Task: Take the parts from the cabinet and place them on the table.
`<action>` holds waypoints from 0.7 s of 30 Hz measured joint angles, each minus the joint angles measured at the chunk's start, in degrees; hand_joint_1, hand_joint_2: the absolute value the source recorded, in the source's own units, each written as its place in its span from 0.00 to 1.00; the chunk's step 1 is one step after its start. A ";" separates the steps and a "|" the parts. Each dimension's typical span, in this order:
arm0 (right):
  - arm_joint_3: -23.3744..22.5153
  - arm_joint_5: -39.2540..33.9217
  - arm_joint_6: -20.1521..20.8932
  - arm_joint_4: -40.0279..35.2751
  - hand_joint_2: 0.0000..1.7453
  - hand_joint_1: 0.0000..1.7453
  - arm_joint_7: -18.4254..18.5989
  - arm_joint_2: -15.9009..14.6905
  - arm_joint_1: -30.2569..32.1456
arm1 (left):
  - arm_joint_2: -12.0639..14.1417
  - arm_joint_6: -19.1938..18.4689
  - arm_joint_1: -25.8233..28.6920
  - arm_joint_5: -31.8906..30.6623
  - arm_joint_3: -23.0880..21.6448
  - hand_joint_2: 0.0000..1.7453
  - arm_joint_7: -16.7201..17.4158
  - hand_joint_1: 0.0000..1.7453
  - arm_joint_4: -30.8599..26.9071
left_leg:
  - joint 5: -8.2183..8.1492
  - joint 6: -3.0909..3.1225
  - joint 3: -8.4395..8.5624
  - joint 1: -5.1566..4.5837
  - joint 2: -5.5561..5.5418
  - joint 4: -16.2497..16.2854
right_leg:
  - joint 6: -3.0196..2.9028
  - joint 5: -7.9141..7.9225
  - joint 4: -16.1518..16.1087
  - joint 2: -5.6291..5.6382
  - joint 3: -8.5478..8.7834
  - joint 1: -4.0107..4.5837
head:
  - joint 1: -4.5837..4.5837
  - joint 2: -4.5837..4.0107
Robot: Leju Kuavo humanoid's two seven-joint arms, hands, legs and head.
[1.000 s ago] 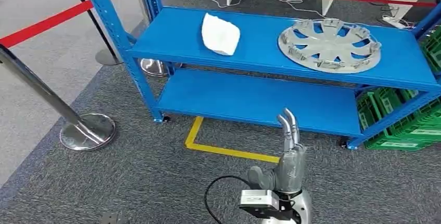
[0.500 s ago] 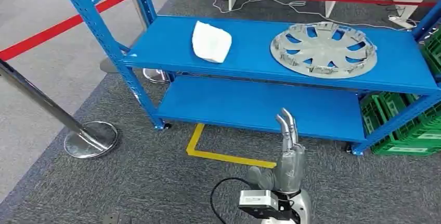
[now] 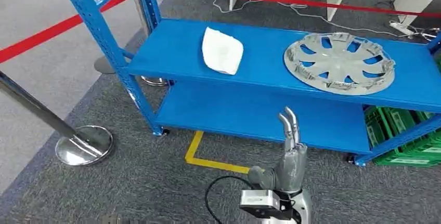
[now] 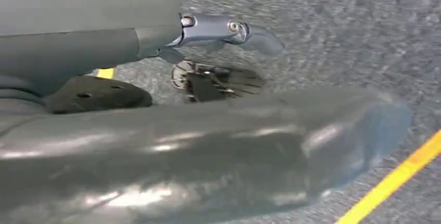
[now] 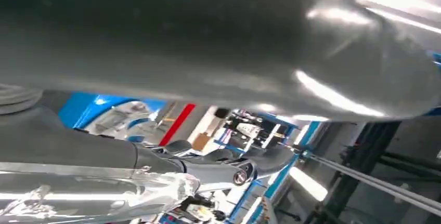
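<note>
A silver wheel cover (image 3: 339,63) lies flat on the right part of the blue rack's top shelf (image 3: 171,52). Left of it on the same shelf sits a white wrapped part (image 3: 222,51). My right hand (image 3: 290,154) is raised in front of the lower shelf, fingers straight and pointing up, holding nothing; it stands well below and short of both parts. In the left wrist view my left hand (image 4: 218,94) hangs over grey carpet with thumb and fingers apart and nothing between them. The right wrist view has my right hand (image 5: 208,167) with blue rack parts behind it.
A chrome stanchion base (image 3: 83,144) with a red belt (image 3: 41,31) stands at the left. Yellow floor tape (image 3: 210,161) marks the carpet before the rack. Green crates (image 3: 400,135) sit under the rack's right end. The lower shelf (image 3: 249,109) is bare.
The whole picture has shifted a little, so the camera has moved; the rack now sits slightly further right in view. My right hand keeps the same raised pose.
</note>
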 joint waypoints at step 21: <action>-0.02 0.13 0.02 -0.44 0.00 0.00 0.13 0.02 0.31 | -0.02 3.04 -0.23 -1.05 1.07 0.00 1.46 0.00 -0.02 | -4.40 -3.27 0.21 -0.04 -0.37 5.98 | -2.55 9.03 -11.93 0.14 -2.39 -0.16 | 0.02 0.00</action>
